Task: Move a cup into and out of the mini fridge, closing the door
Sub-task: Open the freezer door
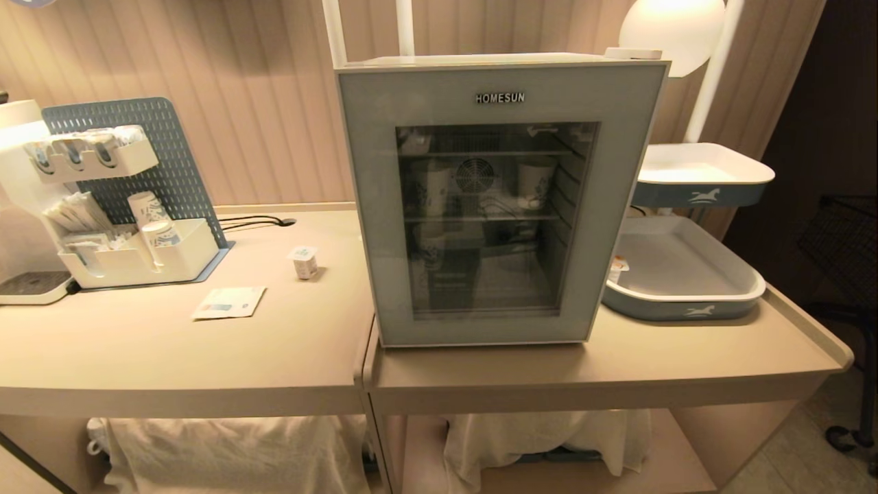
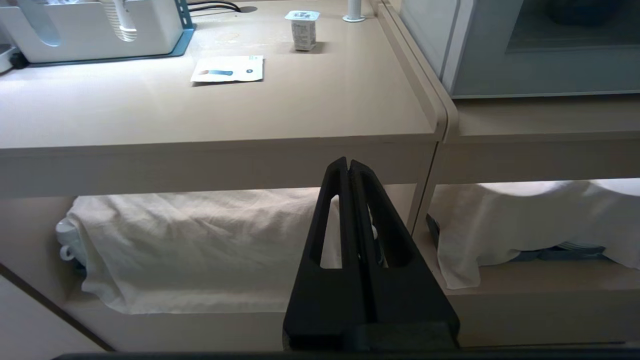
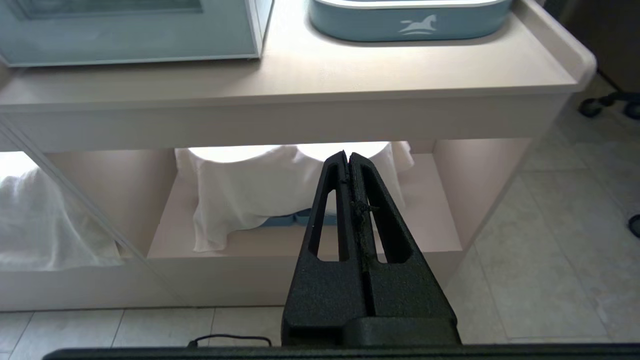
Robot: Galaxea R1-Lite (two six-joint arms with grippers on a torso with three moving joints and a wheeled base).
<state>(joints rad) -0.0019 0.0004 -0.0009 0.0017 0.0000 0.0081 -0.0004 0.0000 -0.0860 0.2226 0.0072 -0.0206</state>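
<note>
The cup (image 1: 304, 262), a small squat white tub with a flat lid, stands on the left table to the left of the mini fridge (image 1: 499, 199); it also shows in the left wrist view as the cup (image 2: 302, 29). The fridge's door (image 1: 439, 103) is closed, and taller paper cups show dimly behind its glass. Neither arm appears in the head view. My left gripper (image 2: 348, 162) is shut and empty, low in front of the left table's edge. My right gripper (image 3: 348, 156) is shut and empty, low before the right table's lower shelf.
A white organiser (image 1: 130, 254) with paper cups on a blue pegboard stands at the far left, a flat card (image 1: 229, 302) lies near the cup. Two blue-and-white trays (image 1: 686, 274) sit right of the fridge. White cloths (image 1: 226, 453) cover the lower shelves.
</note>
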